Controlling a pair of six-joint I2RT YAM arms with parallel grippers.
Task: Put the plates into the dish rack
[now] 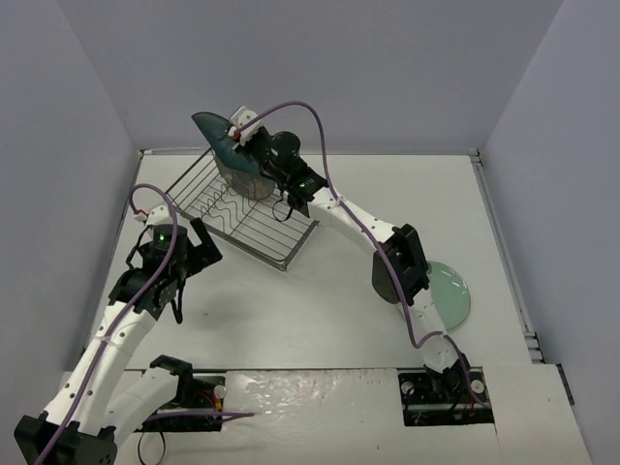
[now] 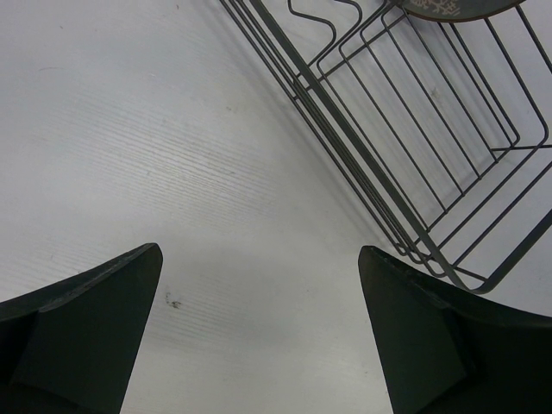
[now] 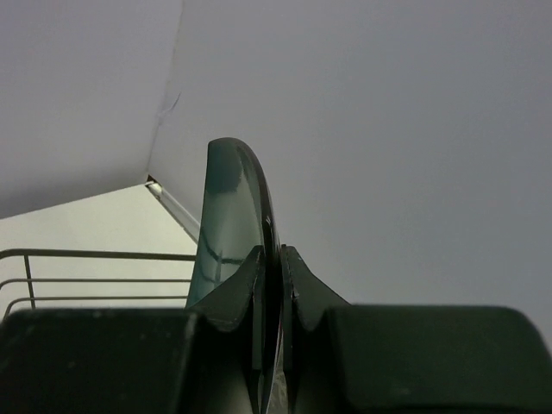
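My right gripper (image 1: 239, 138) is shut on the rim of the square dark teal plate (image 1: 215, 132), which it holds on edge above the far end of the dish rack (image 1: 254, 229). The right wrist view shows the teal plate (image 3: 226, 207) standing upright, pinched between the fingers of that gripper (image 3: 280, 255). A round grey-brown plate (image 1: 248, 178) stands in the rack's far end; its rim (image 2: 457, 9) shows in the left wrist view. The mint-green plate (image 1: 451, 292) lies flat at the right, partly under the right arm. Open over bare table, my left gripper (image 2: 259, 259) sits beside the rack (image 2: 414, 172).
The dish rack lies at an angle at the back left of the table, close to the left and rear walls (image 1: 329, 68). The right arm (image 1: 397, 257) stretches diagonally across the table middle. A raised edge strip (image 1: 504, 242) borders the table's right side.
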